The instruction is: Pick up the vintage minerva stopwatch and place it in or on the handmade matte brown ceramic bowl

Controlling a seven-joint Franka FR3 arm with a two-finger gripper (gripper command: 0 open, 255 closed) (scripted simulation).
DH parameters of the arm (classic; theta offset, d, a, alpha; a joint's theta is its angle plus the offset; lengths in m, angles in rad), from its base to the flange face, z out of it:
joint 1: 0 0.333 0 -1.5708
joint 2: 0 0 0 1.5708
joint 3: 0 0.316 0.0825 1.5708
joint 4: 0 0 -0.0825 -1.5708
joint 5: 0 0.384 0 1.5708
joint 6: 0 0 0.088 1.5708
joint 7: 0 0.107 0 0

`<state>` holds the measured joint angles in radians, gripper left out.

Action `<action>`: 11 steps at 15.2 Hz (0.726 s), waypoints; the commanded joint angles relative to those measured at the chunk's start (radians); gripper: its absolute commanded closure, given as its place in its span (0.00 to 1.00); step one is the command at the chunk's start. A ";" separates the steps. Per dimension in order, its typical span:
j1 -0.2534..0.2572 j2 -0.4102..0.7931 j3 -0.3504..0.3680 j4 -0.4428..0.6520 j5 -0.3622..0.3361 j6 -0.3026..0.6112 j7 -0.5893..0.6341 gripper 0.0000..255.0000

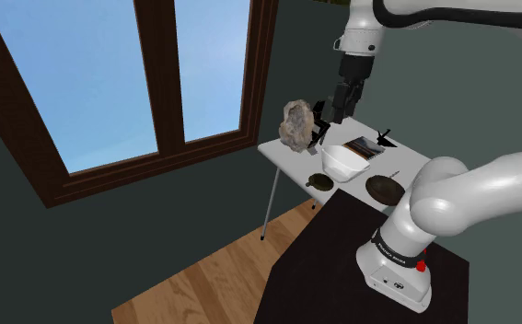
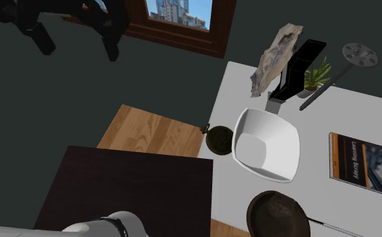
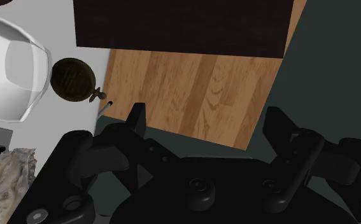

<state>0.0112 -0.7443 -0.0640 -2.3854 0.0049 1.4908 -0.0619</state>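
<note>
Stopwatch (image 1: 319,180) – mid-right of shoulder frame, flat at table (image 1: 286,152) edge, just beside white bowl (image 1: 344,161) | gripper (image 3: 207,124) – fingers apart, empty, hangs above table, upper mid-frame; prob. open for approach | risk: edge spot, nudge cd drop it.

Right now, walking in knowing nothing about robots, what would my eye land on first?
A big white arm reaches from the shoulder view's lower right, its black gripper open above a small white table. At that view's left, a tall wood-framed window shows blue sky. On the table sit a white bowl and a rough pale rock.
</note>
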 commanded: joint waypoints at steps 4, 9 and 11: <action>-0.014 0.020 -0.010 -0.078 -0.032 0.103 -0.009 0.00; -0.041 0.086 -0.032 -0.186 -0.087 0.285 -0.019 0.00; -0.054 0.125 -0.042 -0.220 -0.110 0.362 -0.021 0.00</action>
<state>-0.0404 -0.6380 -0.1075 -2.5888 -0.0978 1.8128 -0.0890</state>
